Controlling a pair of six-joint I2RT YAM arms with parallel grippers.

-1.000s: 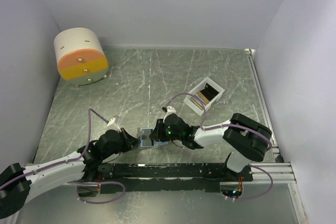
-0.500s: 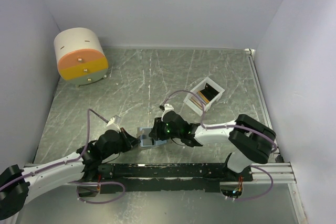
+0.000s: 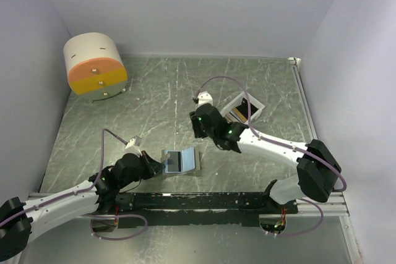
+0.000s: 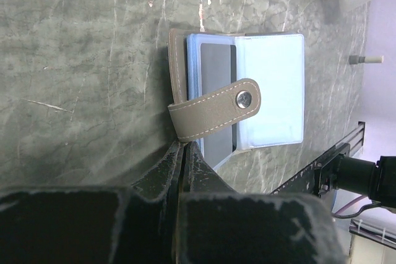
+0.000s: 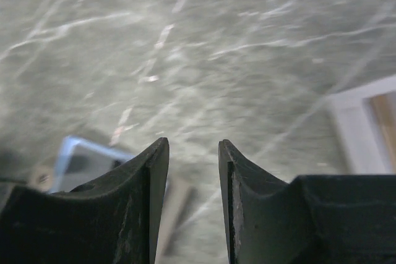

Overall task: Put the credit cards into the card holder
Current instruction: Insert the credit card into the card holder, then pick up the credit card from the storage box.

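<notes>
The card holder lies open on the table, taupe outside and light blue inside. In the left wrist view its snap tab crosses a grey credit card that sits in a pocket. My left gripper is shut on the holder's taupe edge at the base of the tab. My right gripper is open and empty, raised above the table between the holder and the white tray. More credit cards stand in that tray. The holder shows blurred at the lower left of the right wrist view.
A round cream-and-orange drum stands at the back left. The white slotted tray is at the right edge of the right wrist view. A black rail runs along the near edge. Walls close in left, right and back.
My right gripper has lifted off the card holder and moved back and to the right, toward the tray. The holder now lies uncovered and open. My left gripper has kept its hold.
</notes>
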